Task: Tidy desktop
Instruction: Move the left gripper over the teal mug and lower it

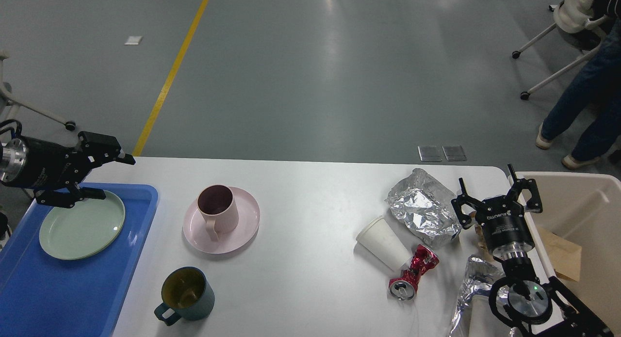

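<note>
The white desktop (310, 191) holds a pink cup (218, 210) on a pink saucer (245, 230), a dark teal mug (187, 293), a white paper cup (383, 242) on its side, a crushed red can (412, 274) and crumpled foil (422, 208). My left gripper (112, 174) is open and empty, pointing mostly down above the far end of the blue tray (73, 288). A green plate (81, 224) lies in the tray. My right gripper (496, 195) is open and empty by the desktop's right edge, next to the foil.
A beige bin (589, 216) with brown paper (563, 254) stands at the right. More foil (473, 283) lies by my right arm. A person (580, 99) and wheeled chairs stand on the floor beyond.
</note>
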Controlling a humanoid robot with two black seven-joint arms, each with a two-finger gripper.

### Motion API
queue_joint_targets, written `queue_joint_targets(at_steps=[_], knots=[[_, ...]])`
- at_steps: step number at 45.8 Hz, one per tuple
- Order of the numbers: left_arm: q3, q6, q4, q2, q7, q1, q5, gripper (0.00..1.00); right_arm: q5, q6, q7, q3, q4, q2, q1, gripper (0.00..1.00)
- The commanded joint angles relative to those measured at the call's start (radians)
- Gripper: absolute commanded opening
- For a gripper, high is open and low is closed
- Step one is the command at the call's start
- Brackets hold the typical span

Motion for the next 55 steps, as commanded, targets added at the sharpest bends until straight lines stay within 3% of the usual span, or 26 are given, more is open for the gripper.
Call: queue_joint_targets(at_steps=[1,5,12,20,29,43,55], knots=[[0.246,-0.016,-0.055,-0.162,0.001,-0.223,-0.001,0.98,0.0,0.0,0.0,0.0,0.0,0.0,0.0,1.0],[0.347,-0.074,-0.116,-0.271,0.003,-0.357,-0.002,0.98,-0.001,0.0,0.0,0.0,0.0,0.0,0.0,1.0],[0.389,-0.225,-0.248,-0.405,0.0,-0.57,-0.007,0.97,0.0,0.0,0.0,0.0,-0.002,0.0,0.0,1.0],[0.435,-0.225,-0.529,-0.543,-0.006,-0.861,-0.054,0.97,0.0,0.0,0.0,0.0,-0.002,0.0,0.0,1.0],[0.511,-0.221,-0.702,-0.663,-0.005,-1.104,-0.156,0.97,-0.001,0.0,0.0,0.0,-0.002,0.0,0.0,1.0],[0.565,-0.225,-0.753,-0.779,-0.008,-1.132,-0.3,0.97,0.0,0.0,0.0,0.0,-0.002,0.0,0.0,1.0],[0.57,-0.225,-0.747,-0.781,-0.008,-1.084,-0.297,0.97,-0.001,0.0,0.0,0.0,-0.002,0.0,0.0,1.0]])
